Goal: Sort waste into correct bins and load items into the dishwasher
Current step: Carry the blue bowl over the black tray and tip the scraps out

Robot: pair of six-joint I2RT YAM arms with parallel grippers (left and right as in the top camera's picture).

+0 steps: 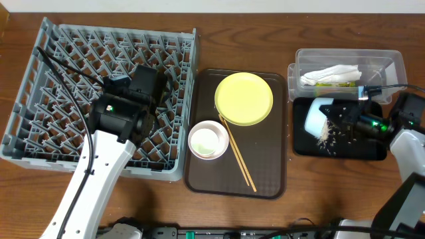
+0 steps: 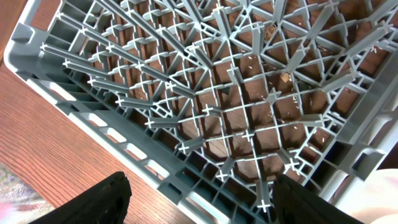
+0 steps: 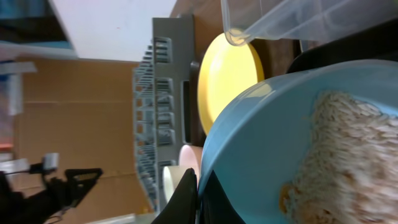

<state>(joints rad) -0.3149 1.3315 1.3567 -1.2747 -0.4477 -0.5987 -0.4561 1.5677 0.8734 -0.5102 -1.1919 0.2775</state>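
Blue bowl (image 1: 314,115) near black tray rim (image 1: 297,136)

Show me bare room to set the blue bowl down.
Barest: lower right of the brown tray, between the chopsticks and its right rim. Bare table too, below the black tray in the overhead view. Crowded: the tray's top and left, with yellow plate and white bowl.
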